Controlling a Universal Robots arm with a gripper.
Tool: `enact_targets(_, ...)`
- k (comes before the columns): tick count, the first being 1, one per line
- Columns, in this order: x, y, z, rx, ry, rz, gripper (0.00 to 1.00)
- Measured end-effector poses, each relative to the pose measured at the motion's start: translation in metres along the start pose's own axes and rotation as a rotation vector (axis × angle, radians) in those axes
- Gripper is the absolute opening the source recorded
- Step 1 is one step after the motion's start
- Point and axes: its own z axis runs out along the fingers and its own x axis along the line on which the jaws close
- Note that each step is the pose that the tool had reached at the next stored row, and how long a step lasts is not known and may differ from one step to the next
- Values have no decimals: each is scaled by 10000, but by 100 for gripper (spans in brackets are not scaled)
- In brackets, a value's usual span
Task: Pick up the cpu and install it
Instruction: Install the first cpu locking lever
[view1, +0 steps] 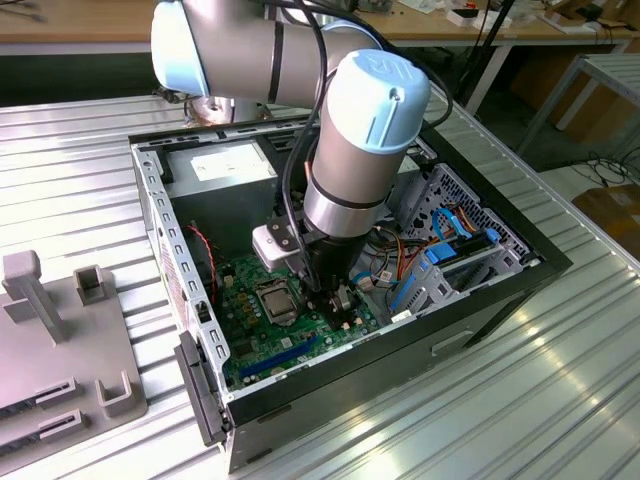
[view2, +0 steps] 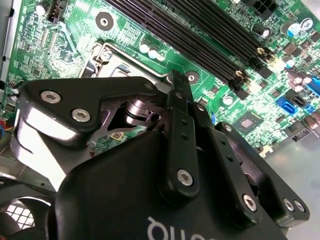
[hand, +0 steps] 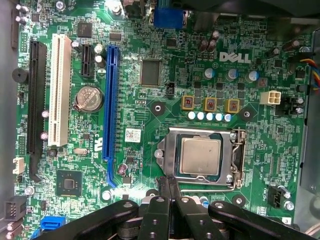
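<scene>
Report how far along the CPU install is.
Already done, by the look of it: the cpu sits flat inside the socket on the motherboard, the metal frame around it. In hand: nothing; the gripper is shut and empty, its tips just beside the socket's edge. Left: whether the socket's latch is fully locked cannot be judged.

Silver arm with pale blue caps

The arm (view1: 345, 150) has silver-grey tube segments, rounded pale blue joint caps and black cables beside them; the black gripper (view2: 175, 95) carries silver screws and white lettering.
</scene>
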Motion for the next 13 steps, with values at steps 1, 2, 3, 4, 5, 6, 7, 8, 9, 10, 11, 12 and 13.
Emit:
enact_targets(1, 0, -1, 1, 0, 1, -20, 11)
enact_targets(2, 0, -2, 2, 1, 1, -41, 11)
enact_targets(3, 0, -6, 4, 3, 1, -72, 11)
enact_targets(4, 0, -9, 5, 3, 2, -92, 11)
enact_targets(5, 0, -12, 7, 4, 2, -113, 11)
enact_targets(6, 1, -14, 9, 5, 2, -130, 11)
enact_targets(7, 1, -17, 9, 5, 3, -152, 11)
enact_targets(8, 1, -19, 10, 5, 4, -169, 11)
enact_targets(9, 1, -21, 12, 6, 4, -189, 11)
enact_targets(10, 1, -28, 14, 7, 5, -226, 11)
enact_targets(11, 1, -33, 17, 8, 5, -258, 11)
enact_targets(12, 2, -39, 20, 9, 6, -291, 11)
enact_targets(13, 2, -42, 24, 10, 7, -321, 11)
